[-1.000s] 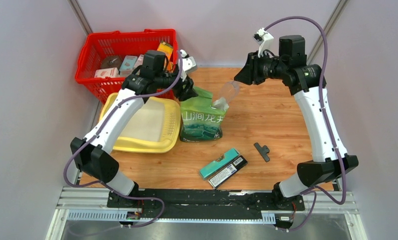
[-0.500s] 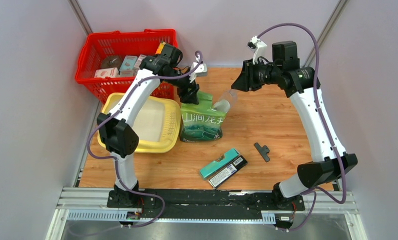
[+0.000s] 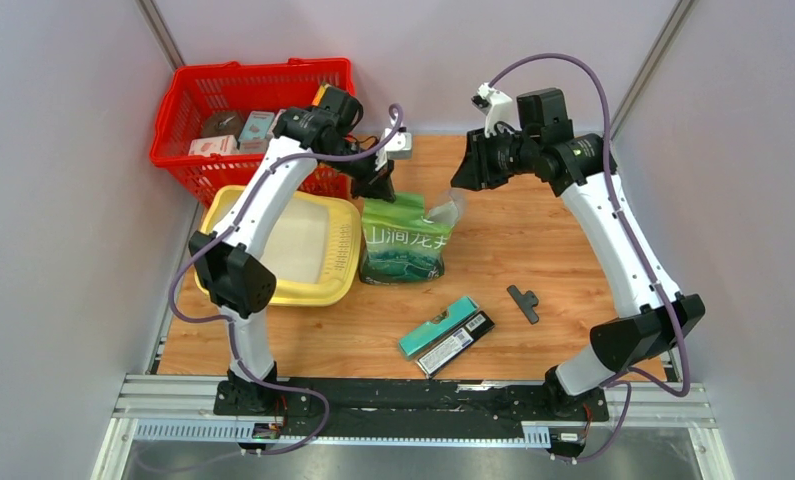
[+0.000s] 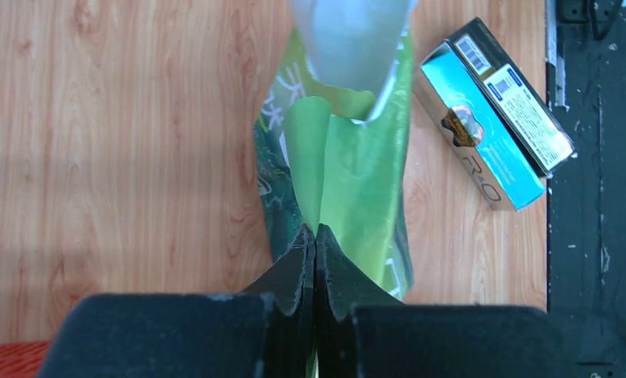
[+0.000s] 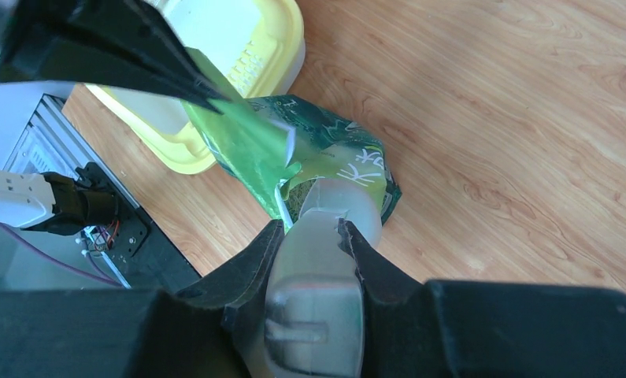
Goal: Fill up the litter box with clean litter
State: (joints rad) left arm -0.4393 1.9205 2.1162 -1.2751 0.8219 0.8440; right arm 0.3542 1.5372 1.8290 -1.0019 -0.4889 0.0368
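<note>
The pale-yellow litter box point(image 3: 235, 285) lies at the left of the wooden table, its cream inside facing up. Just to its right stands a green printed bag point(image 3: 403, 245). My left gripper point(image 3: 383, 190) is shut on the bag's top edge, and in the left wrist view my left gripper point(image 4: 315, 230) pinches the bag's light-green flap point(image 4: 357, 181). My right gripper point(image 5: 309, 228) is shut on a translucent scoop point(image 5: 337, 206), whose mouth is at the bag's opening. The clean litter is hidden.
A red mesh basket point(image 3: 188, 115) with several packages stands behind the litter box. A teal box and a black box point(image 3: 448, 335) lie side by side near the front, with a small black T-shaped piece point(image 3: 522, 302) to their right. The black base rail point(image 3: 413, 395) runs along the near edge.
My left gripper has swung over the bag and closed on its top edge. My right gripper has carried the scoop left and down towards the bag's mouth.
</note>
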